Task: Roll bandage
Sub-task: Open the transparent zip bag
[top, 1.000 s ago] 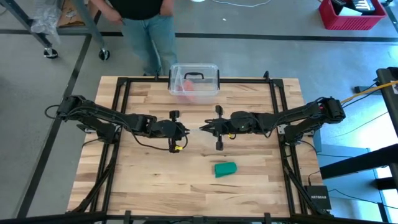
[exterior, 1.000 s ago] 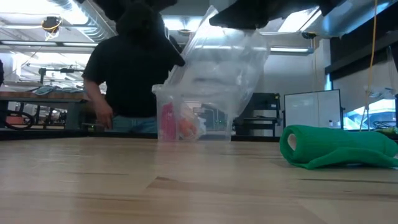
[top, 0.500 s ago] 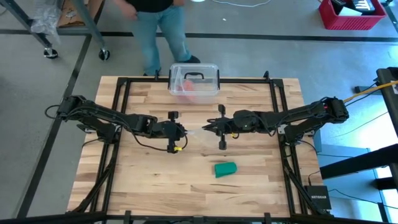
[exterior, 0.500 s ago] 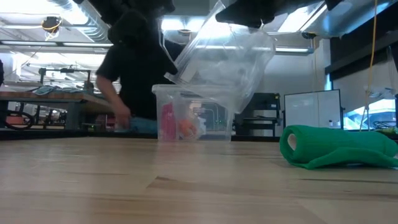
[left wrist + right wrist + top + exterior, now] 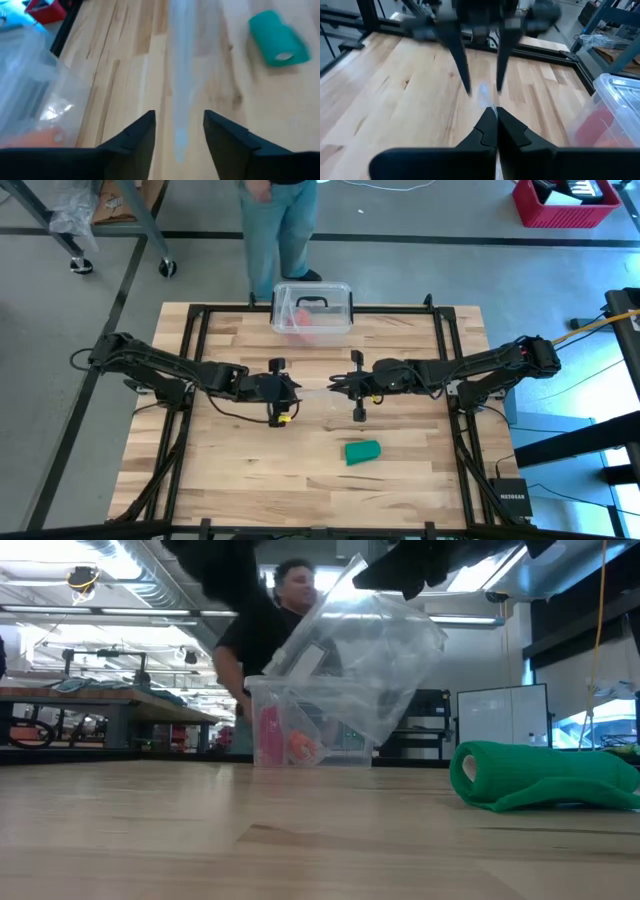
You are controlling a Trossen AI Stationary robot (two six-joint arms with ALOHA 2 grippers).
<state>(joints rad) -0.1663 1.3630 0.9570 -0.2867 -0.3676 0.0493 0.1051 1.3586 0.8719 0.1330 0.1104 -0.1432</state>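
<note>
Bandage (image 5: 362, 452) lies on table at 5 o'clock from the left gripper (image 5: 297, 390), fingers parted around plastic wrapper (image 5: 360, 660); right gripper (image 5: 335, 388), pinching the wrapper, is nearer.
</note>
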